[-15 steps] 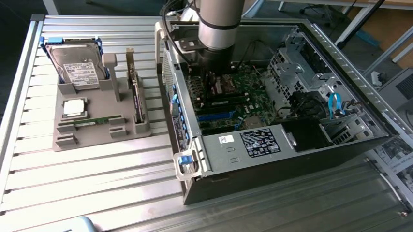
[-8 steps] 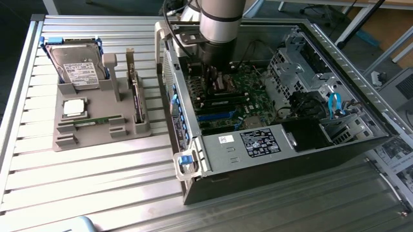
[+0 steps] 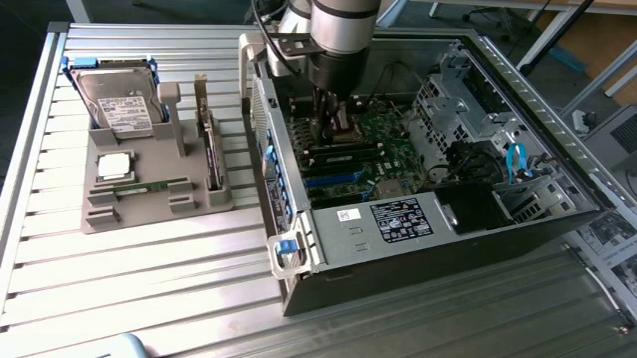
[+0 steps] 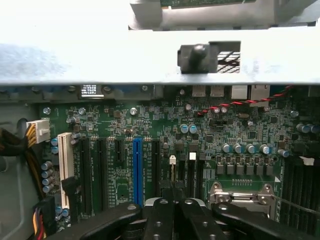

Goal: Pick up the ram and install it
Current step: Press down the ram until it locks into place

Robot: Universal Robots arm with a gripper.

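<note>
Pincer point(image 3: 333, 123) clenched, fingertips pressed together, low inside the open computer case point(image 3: 518, 82) over the motherboard point(image 3: 383, 153), just beside the silver processor socket point(image 4: 242, 192). In the wrist view the black fingers point(image 4: 159, 220) meet at the pincer point(image 4: 173, 200) above the board's expansion slots, near the blue slot point(image 4: 137, 170). Nothing is between the tips; the small white piece near them is a component on the board.

Ram point(image 3: 145, 186): green stick lying flat in the grey holder point(image 3: 149, 216) on the slatted table point(image 3: 149, 283), well apart from the pincer, towards the exterior view's left. Hard drive point(image 3: 119, 104) and square processor chip point(image 3: 115, 165) sit in the same holder.
</note>
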